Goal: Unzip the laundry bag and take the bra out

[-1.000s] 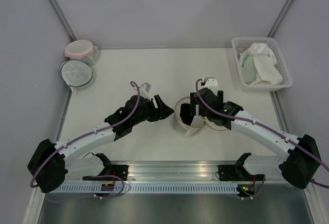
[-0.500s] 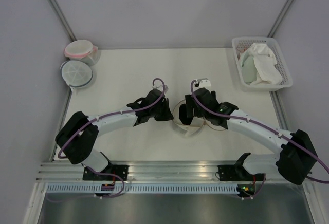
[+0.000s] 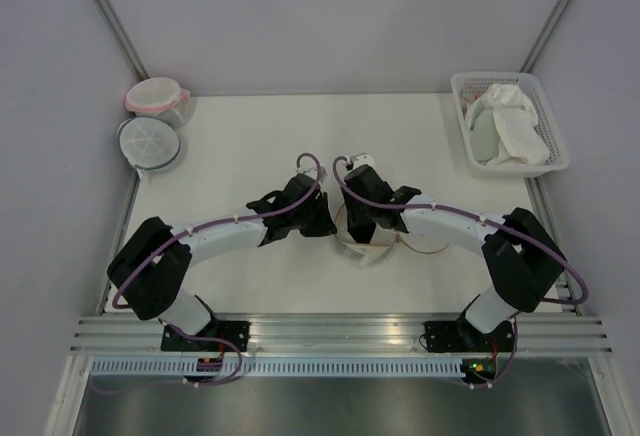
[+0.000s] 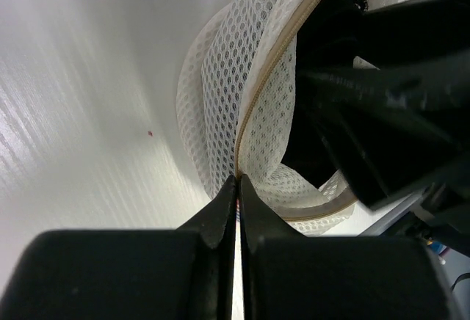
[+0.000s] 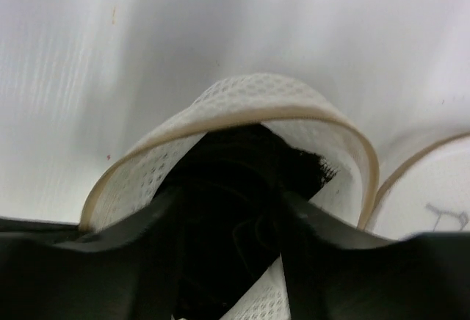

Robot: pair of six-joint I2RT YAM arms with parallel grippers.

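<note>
Left end effector [image 4: 236,182] has just clamped the rim of the round cream mesh laundry bag [image 4: 220,92], while my right end effector [image 5: 229,213], jaws apart, narrows around the black fabric bra [image 5: 246,162] inside, ready for extraction.

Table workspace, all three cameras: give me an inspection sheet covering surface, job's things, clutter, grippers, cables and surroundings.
Surface: white table, glossy.
Job's things: round cream mesh laundry bag unzipped; black fabric bra inside.
Clutter: pink-rimmed round tub, blue-grey-rimmed round tub far left; white plastic basket holding white cloth and pale green cloth, far right.
Grippers: left gripper shut on laundry bag's rim; right gripper open, fingers either side of the bra.
Cables: purple cable on each arm, nothing snagged.
Surroundings: grey walls, metal rail at near edge.
</note>
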